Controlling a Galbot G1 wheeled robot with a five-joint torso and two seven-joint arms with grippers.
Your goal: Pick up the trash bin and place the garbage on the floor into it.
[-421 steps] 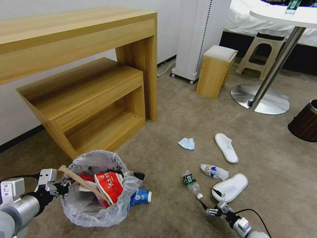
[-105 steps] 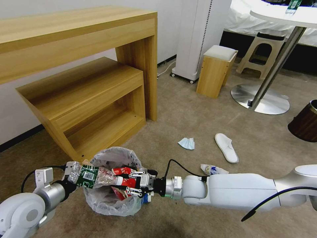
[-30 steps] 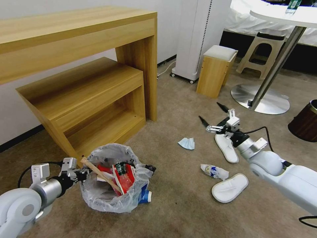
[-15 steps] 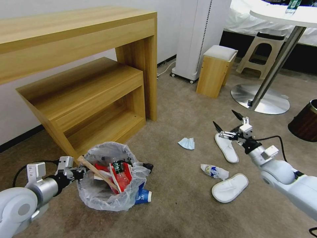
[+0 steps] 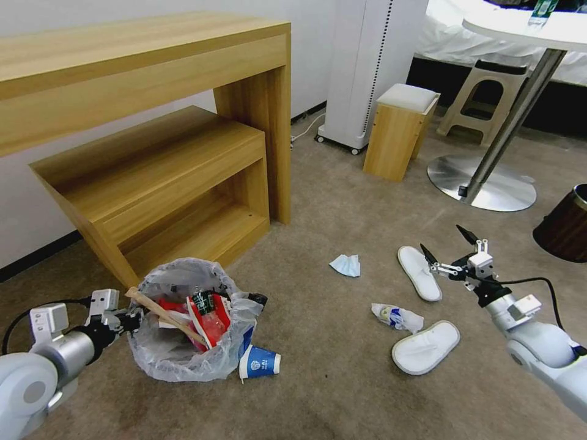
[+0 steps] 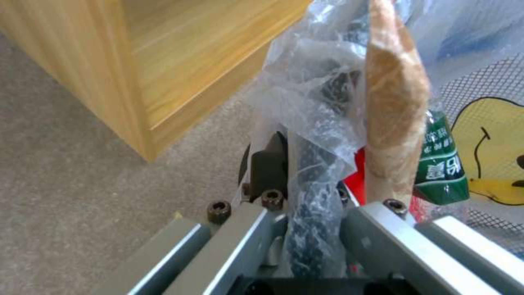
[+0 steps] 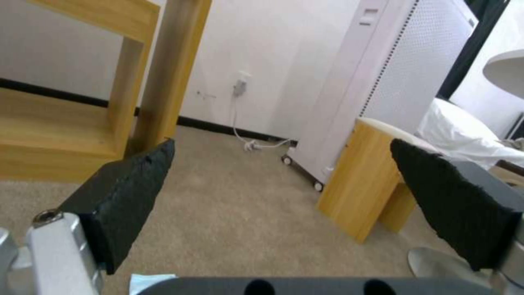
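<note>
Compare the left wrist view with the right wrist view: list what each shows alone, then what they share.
Left wrist alone: the left end effector shut on the bag-lined rim of the trash bin, with a wooden stick and a green label inside.

Right wrist alone: the right end effector open and empty above the floor, a white cabinet, a wooden stool, a wall socket and a corner of the blue mask.

Both: beige carpet and the wooden desk.
</note>
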